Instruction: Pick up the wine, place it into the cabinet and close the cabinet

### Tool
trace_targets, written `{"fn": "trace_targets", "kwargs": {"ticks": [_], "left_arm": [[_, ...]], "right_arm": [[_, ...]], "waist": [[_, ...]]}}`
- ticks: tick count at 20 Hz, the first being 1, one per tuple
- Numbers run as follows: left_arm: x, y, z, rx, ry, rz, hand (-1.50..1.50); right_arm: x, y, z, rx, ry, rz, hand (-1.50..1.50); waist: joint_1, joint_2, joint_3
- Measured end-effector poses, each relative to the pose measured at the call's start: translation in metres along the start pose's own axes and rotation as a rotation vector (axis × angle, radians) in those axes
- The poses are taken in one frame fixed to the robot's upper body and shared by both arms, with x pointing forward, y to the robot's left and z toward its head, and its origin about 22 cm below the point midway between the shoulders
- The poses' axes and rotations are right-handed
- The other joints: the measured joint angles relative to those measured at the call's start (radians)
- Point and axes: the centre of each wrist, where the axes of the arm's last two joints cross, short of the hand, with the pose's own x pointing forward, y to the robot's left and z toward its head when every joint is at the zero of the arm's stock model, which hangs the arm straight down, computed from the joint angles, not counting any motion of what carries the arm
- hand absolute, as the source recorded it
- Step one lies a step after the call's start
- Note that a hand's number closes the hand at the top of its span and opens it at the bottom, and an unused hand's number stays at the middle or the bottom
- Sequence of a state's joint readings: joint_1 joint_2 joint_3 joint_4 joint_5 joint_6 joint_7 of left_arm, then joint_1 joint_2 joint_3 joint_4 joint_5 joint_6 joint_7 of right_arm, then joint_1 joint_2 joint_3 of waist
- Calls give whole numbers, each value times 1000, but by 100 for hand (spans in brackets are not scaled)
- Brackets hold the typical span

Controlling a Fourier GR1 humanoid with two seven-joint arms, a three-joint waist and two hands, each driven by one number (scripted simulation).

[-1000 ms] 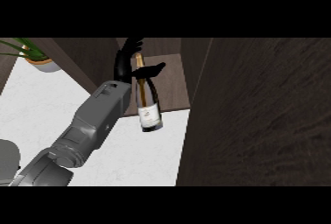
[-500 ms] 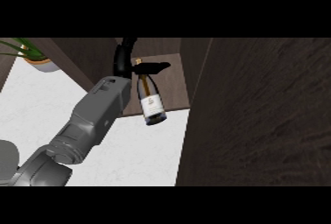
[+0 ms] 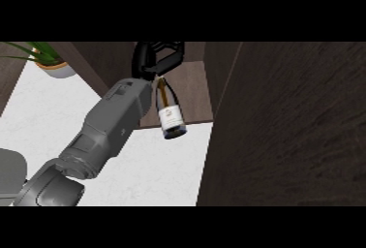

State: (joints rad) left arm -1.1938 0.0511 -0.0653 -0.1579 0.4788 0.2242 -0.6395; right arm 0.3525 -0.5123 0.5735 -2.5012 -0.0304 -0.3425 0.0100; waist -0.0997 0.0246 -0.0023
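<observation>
Dark glass wine bottle (image 3: 169,111), pale label (neck uppermost) | left hand (image 3: 159,58) curled round neck | in front of cabinet (image 3: 187,87)

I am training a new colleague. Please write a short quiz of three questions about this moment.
1. True or false: the wine bottle stands on the counter.
2. What grips the bottle's neck? A) the left hand B) nothing
3. What stands at the upper left?

Key: 1 false; it hangs in front of the open cabinet. 2 A. 3 potted plant.
</observation>
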Motion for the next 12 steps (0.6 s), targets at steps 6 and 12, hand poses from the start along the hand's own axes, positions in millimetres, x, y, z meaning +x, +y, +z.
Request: {"fn": "trace_targets", "kwargs": {"ticks": [6,12], "left_arm": [[2,-16,1,-74,6,69,-150],[4,-24,3,-99,11,101,-150]], "right_arm": [[1,0,3,-16,22,1,-150],[2,-3,2,-33,43,14,-150]], "waist": [[28,-12,1],[53,-20,1]]}}
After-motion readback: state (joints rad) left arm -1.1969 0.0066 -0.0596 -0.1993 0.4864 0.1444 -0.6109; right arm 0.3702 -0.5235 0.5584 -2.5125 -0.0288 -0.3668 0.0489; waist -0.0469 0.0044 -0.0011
